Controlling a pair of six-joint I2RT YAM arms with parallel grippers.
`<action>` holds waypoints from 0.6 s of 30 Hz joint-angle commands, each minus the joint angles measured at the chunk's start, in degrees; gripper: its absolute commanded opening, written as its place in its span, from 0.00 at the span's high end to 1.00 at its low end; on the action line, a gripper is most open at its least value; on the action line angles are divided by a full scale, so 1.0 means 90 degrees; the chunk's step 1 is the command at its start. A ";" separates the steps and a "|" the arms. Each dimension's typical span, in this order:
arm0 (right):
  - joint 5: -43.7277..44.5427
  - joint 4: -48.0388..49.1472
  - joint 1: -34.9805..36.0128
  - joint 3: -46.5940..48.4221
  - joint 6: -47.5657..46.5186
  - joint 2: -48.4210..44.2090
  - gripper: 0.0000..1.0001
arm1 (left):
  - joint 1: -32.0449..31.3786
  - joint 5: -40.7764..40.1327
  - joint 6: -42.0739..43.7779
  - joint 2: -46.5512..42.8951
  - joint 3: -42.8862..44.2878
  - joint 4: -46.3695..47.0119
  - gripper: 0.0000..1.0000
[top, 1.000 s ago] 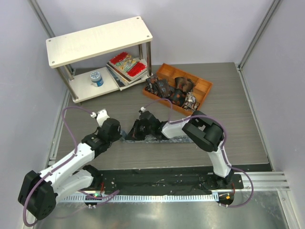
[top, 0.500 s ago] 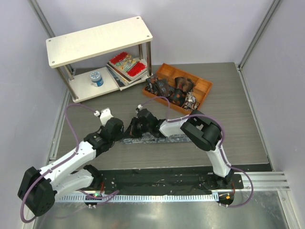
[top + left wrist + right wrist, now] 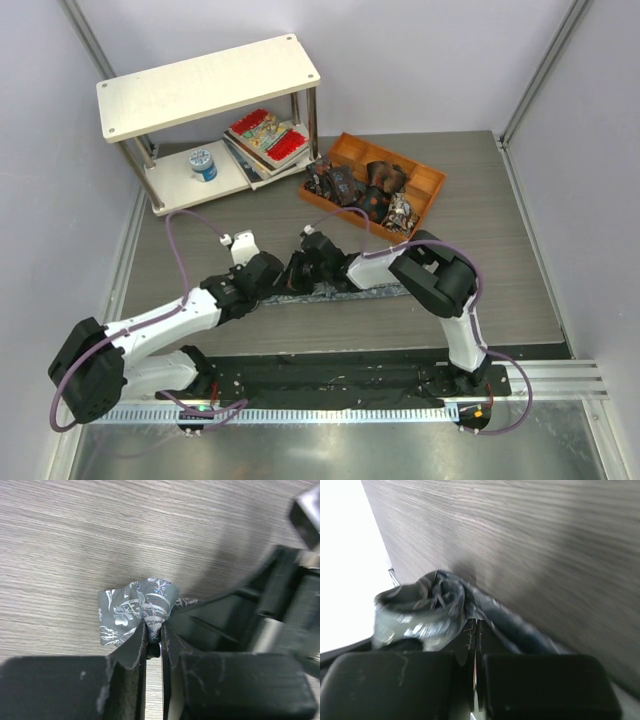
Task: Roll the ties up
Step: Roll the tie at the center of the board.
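Observation:
The long grey-blue tie (image 3: 365, 291) lies flat across the middle of the table, its left end wound into a small roll. My left gripper (image 3: 278, 277) is shut on that roll; in the left wrist view its fingertips (image 3: 152, 626) pinch a fold of the pale-patterned tie (image 3: 135, 605). My right gripper (image 3: 305, 268) meets the roll from the right. In the right wrist view it (image 3: 476, 626) is shut, with the tie (image 3: 420, 611) looped just beyond its bare tips to the left and trailing off to the right. Small dark rolled ties (image 3: 352, 190) sit in the orange tray.
The orange tray (image 3: 428, 182) stands at the back right. A white two-level shelf (image 3: 205, 85) at the back left holds red-patterned books (image 3: 266, 136) and a blue-and-white can (image 3: 203, 163). The right gripper's black body (image 3: 250, 615) fills the right of the left wrist view.
My left arm has swung to the right up to the tie's rolled end, beside the right gripper. The right gripper has shifted slightly right, and the flat part of the tie looks shorter.

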 commanded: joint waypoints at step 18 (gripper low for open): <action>0.0107 -0.1043 -0.1316 -0.1364 -0.0731 -0.2654 0.98 | -0.0587 -0.0335 -0.0190 0.1017 0.0367 0.0456 0.77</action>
